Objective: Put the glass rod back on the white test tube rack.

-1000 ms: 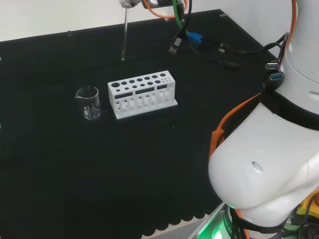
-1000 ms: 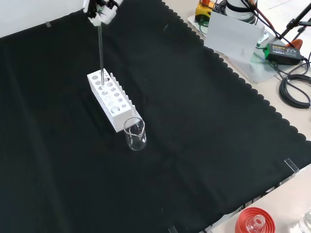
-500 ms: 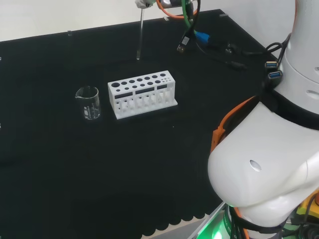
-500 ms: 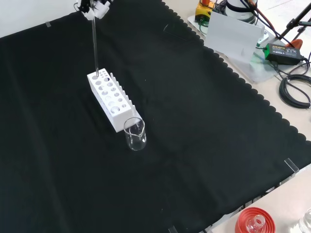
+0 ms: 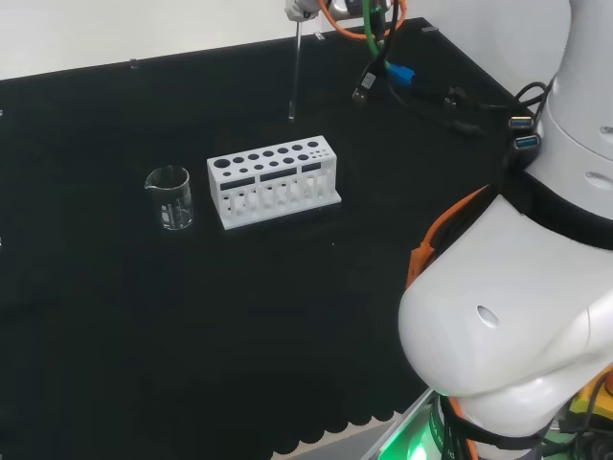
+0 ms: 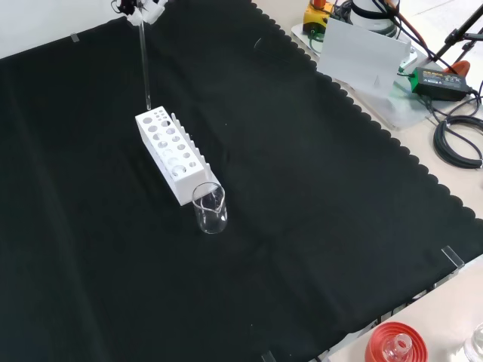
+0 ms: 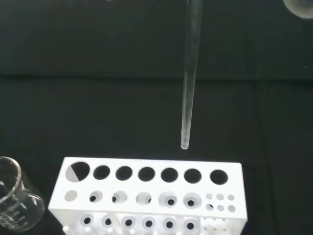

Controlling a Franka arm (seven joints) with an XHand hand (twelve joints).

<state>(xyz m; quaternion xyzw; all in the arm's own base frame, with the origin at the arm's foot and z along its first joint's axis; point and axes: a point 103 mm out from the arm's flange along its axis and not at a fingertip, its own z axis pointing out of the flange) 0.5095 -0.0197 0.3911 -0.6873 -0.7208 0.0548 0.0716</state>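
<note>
White fingertips of the hand (image 6: pixel 143 6) are peeking in at the top edge of the front view, and they are pinching the upper end of the glass rod (image 6: pixel 144 64), so the hand is closed on it and nothing else. From that pinch the rod is hanging straight down, long axis upright with barely any lean, and its lower tip is floating in the air with nothing touching it. Just below the tip the white test tube rack (image 6: pixel 170 154) is sitting flat on the black cloth (image 6: pixel 317 196), its long side running diagonally in the front view, and the rod is hovering over the far end of it. Looking past the palm in the wrist view, the tip is hanging just short of the rack's nearest row of big holes, somewhere between the two holes next to the end one, and apart from the rack's top face. In the head view the rod is showing up behind the rack's right half, clear above it. My read is that the coming move is turning on one thing: a small sideways nudge to line the tip over a hole, then a straight drop along the rod's own axis. Beyond the rack's other end, an empty glass beaker (image 6: pixel 210 208) is standing just beside it, well out of the rod's path.
</note>
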